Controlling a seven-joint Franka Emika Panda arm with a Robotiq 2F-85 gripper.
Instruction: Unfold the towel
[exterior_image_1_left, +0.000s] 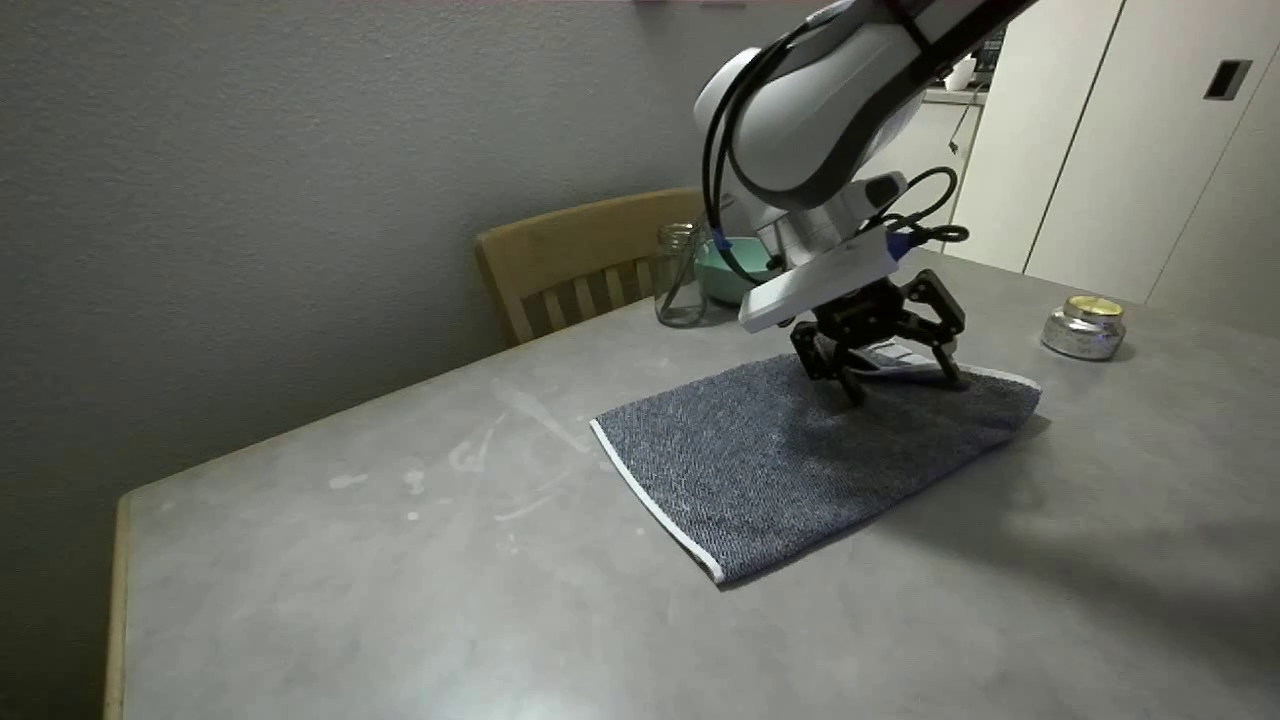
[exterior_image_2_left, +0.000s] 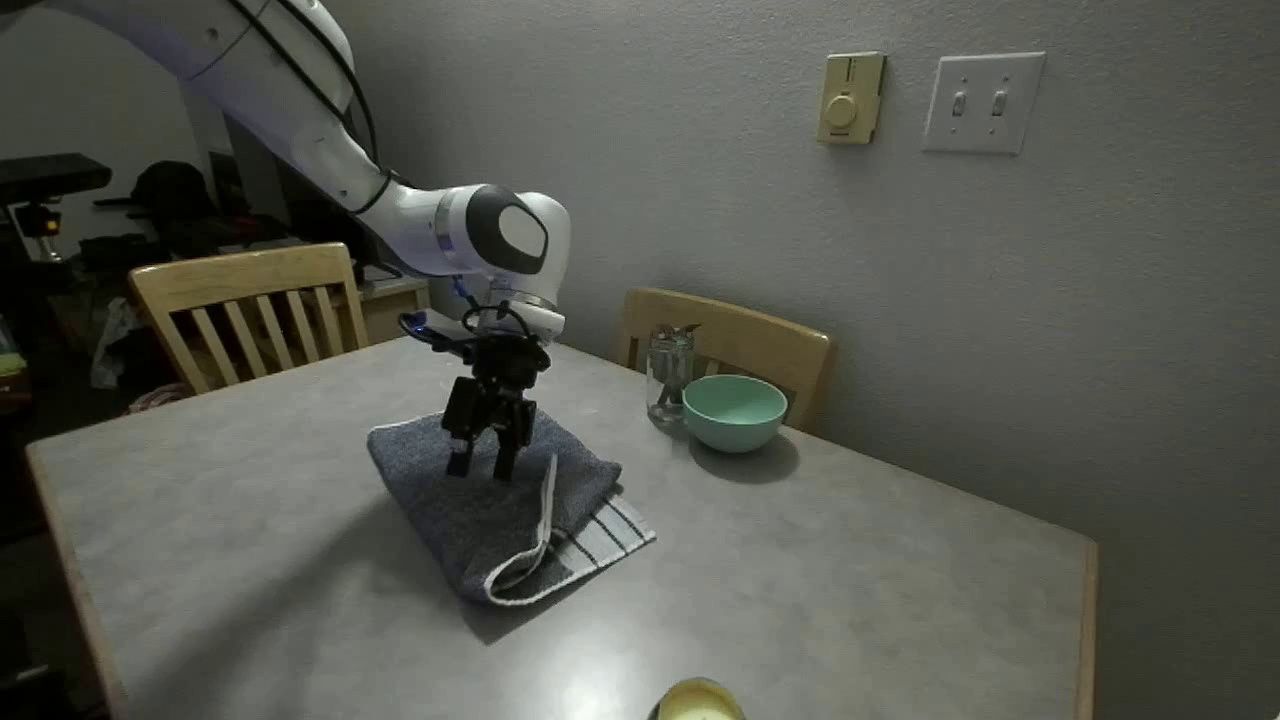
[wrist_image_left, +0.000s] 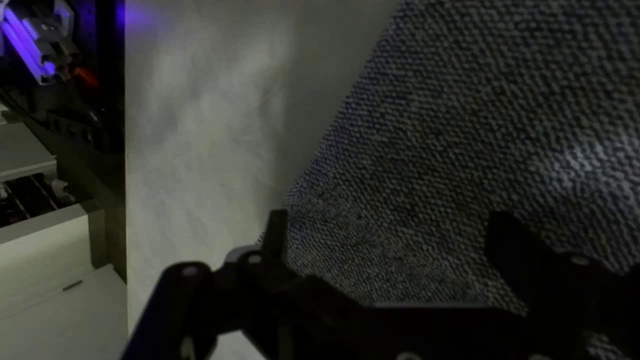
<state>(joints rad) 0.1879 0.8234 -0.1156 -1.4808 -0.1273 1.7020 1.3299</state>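
Observation:
The towel (exterior_image_1_left: 740, 450) lies folded on the table, its dark grey-blue side up, with a white-trimmed edge. In an exterior view, part of that trimmed edge (exterior_image_2_left: 548, 505) curls up in a loop, and a white striped section (exterior_image_2_left: 612, 535) shows from beneath the upper layer. My gripper (exterior_image_1_left: 905, 388) points down over the towel, its jaws spread wide. Between the fingertips (wrist_image_left: 276, 222) the wrist view shows only woven cloth lying flat, nothing pinched. The tips are at or just above the cloth; whether they touch it I cannot tell.
A green bowl (exterior_image_2_left: 735, 412) and a glass jar (exterior_image_2_left: 668, 375) holding utensils stand by the wall side of the table. A silver candle jar (exterior_image_1_left: 1085, 328) is on the tabletop, apart from the towel. Wooden chairs (exterior_image_2_left: 255, 310) are drawn up at the table edges.

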